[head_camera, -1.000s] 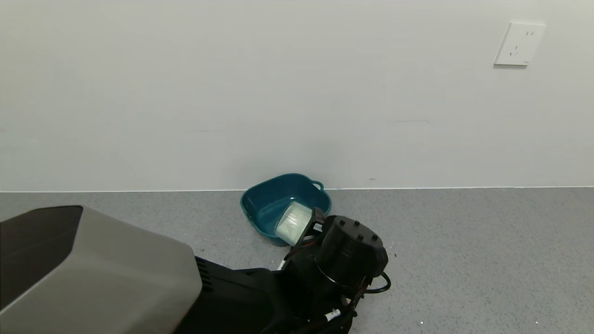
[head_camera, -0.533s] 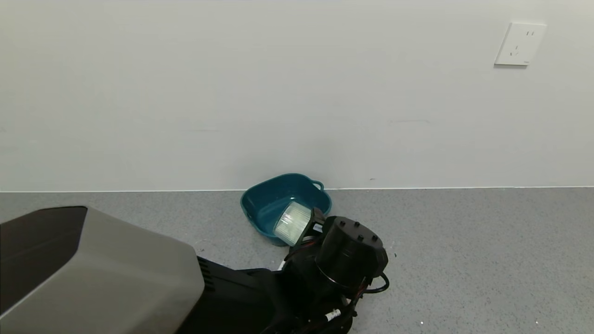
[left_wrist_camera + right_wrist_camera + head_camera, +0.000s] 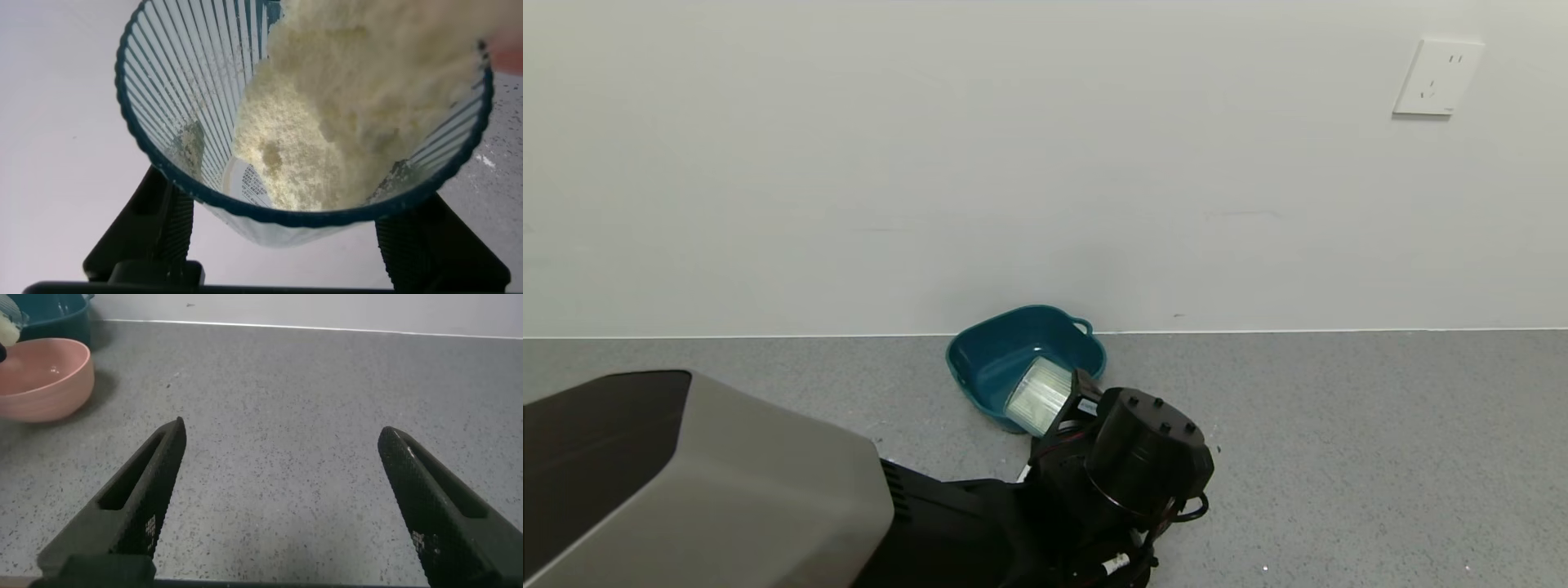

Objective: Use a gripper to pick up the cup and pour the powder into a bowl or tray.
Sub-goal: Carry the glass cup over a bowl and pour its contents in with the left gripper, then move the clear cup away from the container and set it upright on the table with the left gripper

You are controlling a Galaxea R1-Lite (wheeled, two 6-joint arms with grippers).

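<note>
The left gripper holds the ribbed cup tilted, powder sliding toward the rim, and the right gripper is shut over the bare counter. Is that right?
Not quite. The right gripper is open: the right wrist view shows its fingers spread wide apart over the grey counter. The rest holds: the left gripper is shut on the tilted cup, with powder banked toward the rim.

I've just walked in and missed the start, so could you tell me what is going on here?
The left gripper is shut on the ribbed cup, holding it tilted in front of the teal tray. The powder has slid toward the cup's rim. The pink bowl shows in both wrist views. The right gripper hangs open over the grey counter, holding nothing.
</note>
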